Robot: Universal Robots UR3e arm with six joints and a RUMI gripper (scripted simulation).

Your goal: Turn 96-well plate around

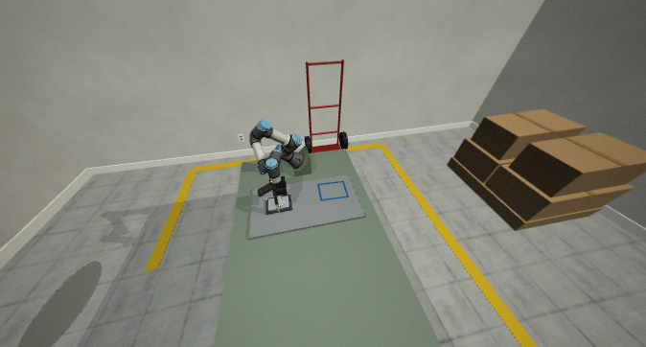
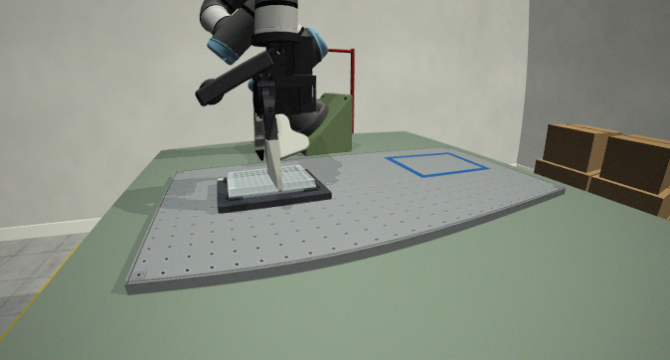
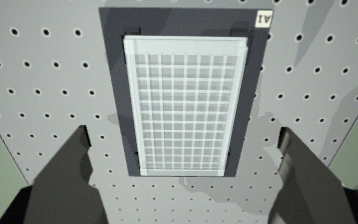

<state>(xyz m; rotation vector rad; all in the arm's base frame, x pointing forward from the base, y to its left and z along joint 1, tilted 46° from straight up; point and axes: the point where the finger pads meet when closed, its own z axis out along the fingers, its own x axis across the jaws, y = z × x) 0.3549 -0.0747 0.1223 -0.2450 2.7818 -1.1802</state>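
The clear 96-well plate (image 3: 182, 105) lies in the dark plate nest N1 (image 3: 182, 90), inside its locators. In the wrist view the plate's cut corner is at the upper right, at the corner of the nest with the A1 label (image 3: 264, 19). My gripper (image 3: 183, 127) is open, with its two fingers wide apart on either side of the plate's near end and clear of it. In the exterior view the plate (image 2: 270, 180) sits flat on the nest (image 2: 275, 195) and the gripper (image 2: 270, 173) stands just above it.
The nest is on a grey perforated board (image 2: 338, 216) on a green table. A blue square outline (image 2: 435, 163) is marked at the board's far right. Cardboard boxes (image 2: 606, 168) and a red hand truck (image 1: 326, 107) stand beyond the table.
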